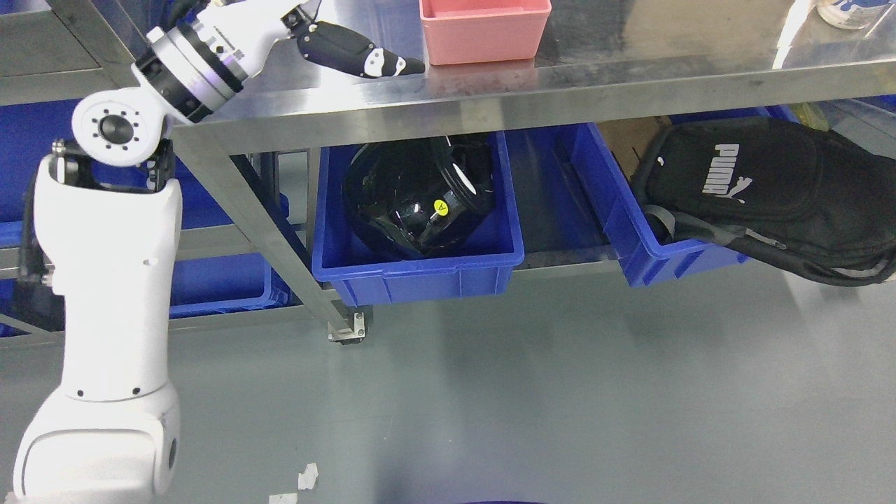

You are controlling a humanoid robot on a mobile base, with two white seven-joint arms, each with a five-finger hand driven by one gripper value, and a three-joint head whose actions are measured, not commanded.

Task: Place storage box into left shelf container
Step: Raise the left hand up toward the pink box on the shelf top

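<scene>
A pink storage box (483,31) stands on the steel table top (630,77), cut off by the picture's top edge. My left arm (105,280) rises from the lower left, and its hand (357,54) is above the table just left of the box. The black tip of the hand reaches the box's lower left corner. Part of the hand is out of the picture, so its grip cannot be judged. On the shelf under the table sits a blue bin (420,269) holding a black helmet (420,196).
A second blue bin (665,252) to the right carries a black backpack (770,182) that hangs over its rim. More blue bins (217,287) show behind my arm. The slanted table leg (266,231) ends at a foot (346,329). Grey floor fills the foreground, with paper scraps (308,476).
</scene>
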